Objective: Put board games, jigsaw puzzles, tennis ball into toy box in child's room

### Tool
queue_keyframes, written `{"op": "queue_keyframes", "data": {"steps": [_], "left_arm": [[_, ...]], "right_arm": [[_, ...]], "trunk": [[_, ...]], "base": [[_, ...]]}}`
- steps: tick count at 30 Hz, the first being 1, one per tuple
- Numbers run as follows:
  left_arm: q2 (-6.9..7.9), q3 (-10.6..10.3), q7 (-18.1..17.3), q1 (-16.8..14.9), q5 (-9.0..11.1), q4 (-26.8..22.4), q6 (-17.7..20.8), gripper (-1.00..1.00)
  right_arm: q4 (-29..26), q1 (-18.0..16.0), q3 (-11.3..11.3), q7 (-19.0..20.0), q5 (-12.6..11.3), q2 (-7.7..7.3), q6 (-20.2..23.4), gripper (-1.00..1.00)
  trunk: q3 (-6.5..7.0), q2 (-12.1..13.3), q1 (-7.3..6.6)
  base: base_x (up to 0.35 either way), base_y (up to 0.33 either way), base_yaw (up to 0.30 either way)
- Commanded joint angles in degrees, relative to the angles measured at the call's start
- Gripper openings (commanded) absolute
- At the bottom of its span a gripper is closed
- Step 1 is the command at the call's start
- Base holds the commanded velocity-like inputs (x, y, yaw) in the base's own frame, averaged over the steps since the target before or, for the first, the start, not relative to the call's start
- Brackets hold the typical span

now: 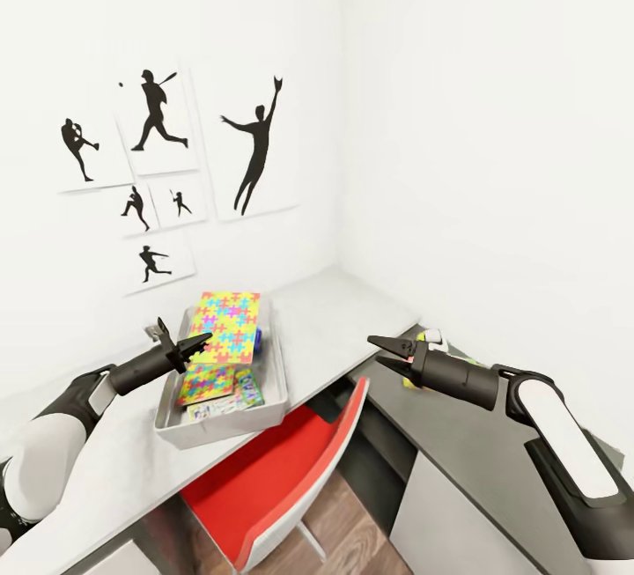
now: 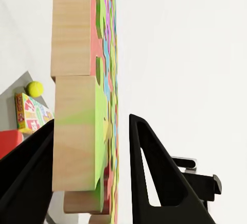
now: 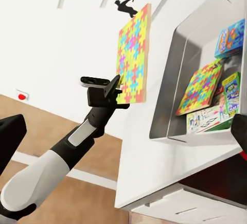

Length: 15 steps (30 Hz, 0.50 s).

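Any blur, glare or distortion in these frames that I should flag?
Head view: sharp, evenly lit, with wide-angle bending of the wall corner. Left wrist view: the held jigsaw puzzle looms edge-on, its near wood slightly soft. Right wrist view: strongly tilted, and the toy box walls show a soft sheen without harsh glare.

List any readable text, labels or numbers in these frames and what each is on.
None can be read.
Board game, blue, in the toy box: print too blurred.
White-green board game: lettering too small.
Board game near the tennis ball: red marks, illegible.
Jigsaw puzzle in the left gripper: pattern, no text.
Wall pictures: silhouettes, no words.
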Motion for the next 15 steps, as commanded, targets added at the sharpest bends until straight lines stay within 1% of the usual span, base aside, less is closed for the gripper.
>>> {"op": "queue_keyframes", "data": {"steps": [1, 5, 10, 15], "left_arm": [[0.01, 0.1, -0.2, -0.1, -0.2, 0.0, 0.6, -1.0], [0.03, 0.1, -0.2, 0.0, -0.2, 0.0, 0.6, -1.0], [0.1, 0.1, -0.2, 0.0, -0.2, 0.0, 0.7, -1.0], [0.12, 0.2, -0.2, 0.0, -0.2, 0.1, 0.8, -1.0]], "right_arm": [[0.0, -0.1, 0.0, 0.6, 0.5, -0.04, 0.1, 1.0], [0.0, -0.1, 0.0, 0.6, 0.5, -0.04, 0.1, 1.0], [0.0, -0.1, 0.0, 0.6, 0.5, -0.04, 0.1, 1.0], [0.0, -0.1, 0.1, 0.6, 0.5, -0.04, 0.1, 1.0]], "trunk": [[-0.13, -0.1, 0.05], [-0.13, -0.1, 0.05], [-0.13, -0.1, 0.05], [-0.13, -0.1, 0.05]], "base": [[0.117, -0.021, 0.0], [0.104, -0.008, 0.0], [0.18, 0.006, 0.0], [0.142, 0.089, 0.0]]}}
